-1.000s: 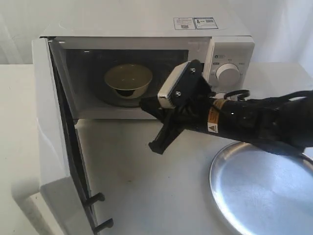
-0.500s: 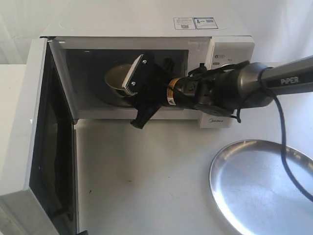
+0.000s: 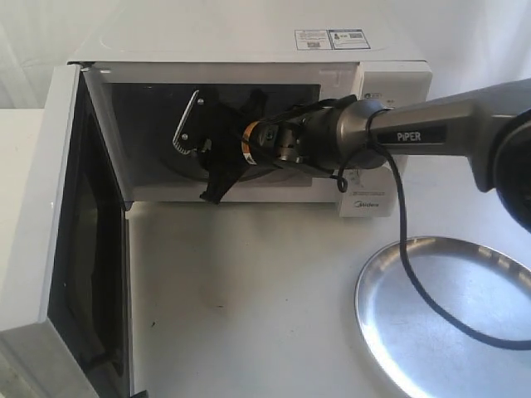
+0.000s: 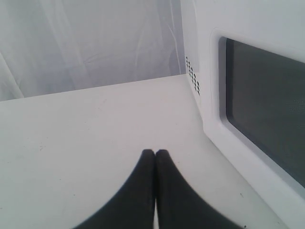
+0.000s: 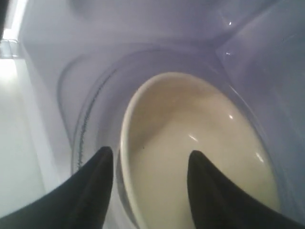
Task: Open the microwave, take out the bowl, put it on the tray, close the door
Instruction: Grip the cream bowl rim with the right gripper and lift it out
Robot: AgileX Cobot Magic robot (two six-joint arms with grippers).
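- White worktop across the lower part of the exterior view, carrying both microwave and tray.
- White microwave along the top of the frame, cavity exposed, stickers on its roof at upper right, control panel mostly hidden behind the arm.
- Door swung fully open at the left edge of the frame, dark window facing inward, running from the top left corner of the cavity down to the bottom left.
- Shiny silver tray at lower right, flat on the worktop, cut off by the frame edge, well apart from the microwave, with nothing on it.
- Grey right arm entering from the right edge, stretching leftward, black wrist reaching into the cavity, black cable drooping over the tray.
- Glass turntable on the cavity floor.
- Cream bowl sitting upright on that turntable, inside the microwave; hidden behind the wrist in the exterior view.
- Right fingers about half open and closing, straddling the bowl's near rim: one outside the wall, one over the pale interior; contact impossible to tell.
- Left fingers pressed together, gripping nothing, just beside the outer face of the door.
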